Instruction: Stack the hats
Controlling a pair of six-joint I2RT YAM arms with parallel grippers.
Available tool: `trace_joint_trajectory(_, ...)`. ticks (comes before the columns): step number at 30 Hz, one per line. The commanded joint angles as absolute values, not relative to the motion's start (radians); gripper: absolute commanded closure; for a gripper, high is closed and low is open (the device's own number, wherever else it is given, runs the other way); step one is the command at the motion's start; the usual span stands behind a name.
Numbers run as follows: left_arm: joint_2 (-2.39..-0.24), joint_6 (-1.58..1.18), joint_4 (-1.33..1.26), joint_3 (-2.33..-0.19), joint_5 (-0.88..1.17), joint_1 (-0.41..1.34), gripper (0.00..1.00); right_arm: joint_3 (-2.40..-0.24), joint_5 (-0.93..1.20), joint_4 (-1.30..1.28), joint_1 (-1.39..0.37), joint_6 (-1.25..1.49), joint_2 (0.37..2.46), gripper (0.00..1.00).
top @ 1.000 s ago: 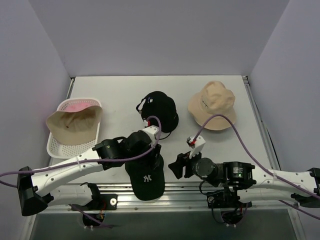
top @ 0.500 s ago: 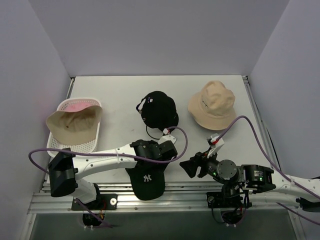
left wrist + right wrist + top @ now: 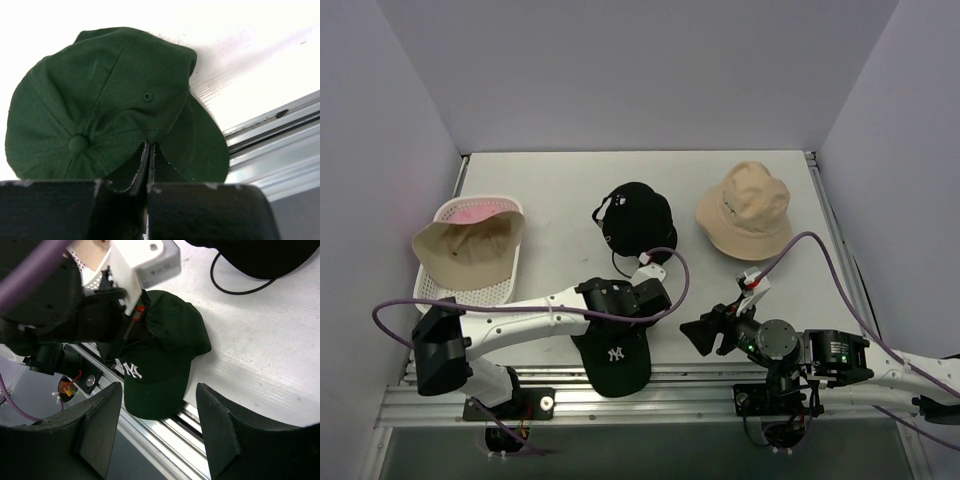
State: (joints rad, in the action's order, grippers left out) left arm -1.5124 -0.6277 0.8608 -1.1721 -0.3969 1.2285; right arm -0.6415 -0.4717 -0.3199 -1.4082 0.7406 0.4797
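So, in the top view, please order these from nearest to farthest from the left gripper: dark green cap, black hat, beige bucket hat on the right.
1. The dark green cap, at the near edge, pinched by the left gripper.
2. The black hat, at the centre, behind that gripper.
3. The beige bucket hat, far right.

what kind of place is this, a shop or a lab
Probably a robotics lab test cell: plain pale walls box in a white tabletop, and a left arm and right arm sit on a metal rail at its near edge.
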Motion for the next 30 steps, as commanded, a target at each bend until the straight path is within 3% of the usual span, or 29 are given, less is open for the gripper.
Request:
trace_joint_trajectory(1,-1.408,-0.667,0.836,-1.175,-0.417,1.221,0.98,-0.63,-0.485,-0.27,-1.413,0.75,0.499,0.43)
trace_joint_trajectory(7,-1.237,-0.721,0.847,-1.195,-0.423,1.183,0.98,-0.614,-0.411,-0.178,-1.414,0.723,0.558,0.38)
trace_joint_trajectory(15,-1.017,-0.787,0.833,-1.269,-0.402,1.086,0.98,-0.554,-0.361,0.126,-1.419,0.664,0.594,0.34)
trace_joint_trajectory(22,-0.95,-0.862,0.859,-1.327,-0.514,1.063,0.98,-0.564,-0.359,0.359,-1.43,0.611,0.679,0.33)
trace_joint_trajectory(30,-0.878,-0.919,0.772,-1.276,-0.557,1.06,0.98,-0.617,-0.457,0.422,-1.433,0.649,0.841,0.33)
